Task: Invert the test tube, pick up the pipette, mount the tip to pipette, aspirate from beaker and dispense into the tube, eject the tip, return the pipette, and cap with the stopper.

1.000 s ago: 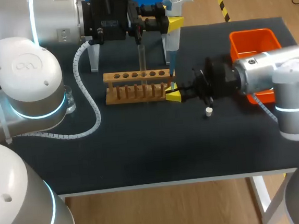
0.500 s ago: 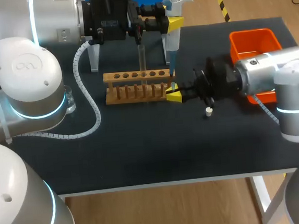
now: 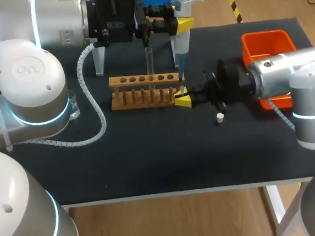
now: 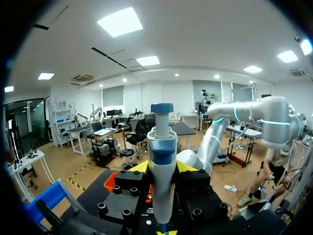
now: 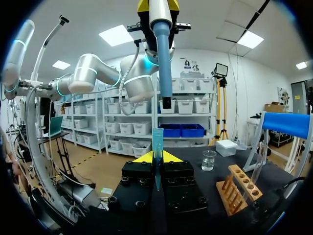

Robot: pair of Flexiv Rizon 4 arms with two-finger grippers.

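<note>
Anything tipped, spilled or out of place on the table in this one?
Nothing stands out. The rack stands square with the tube upright in it, the beaker is upright, and no spill shows. The stopper sits loose on the table by the right tool, which holds the tip upright under the pipette.

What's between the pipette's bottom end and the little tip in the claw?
Nothing: the right wrist view shows a bare gap between the pipette and the tip in the right claw.
</note>
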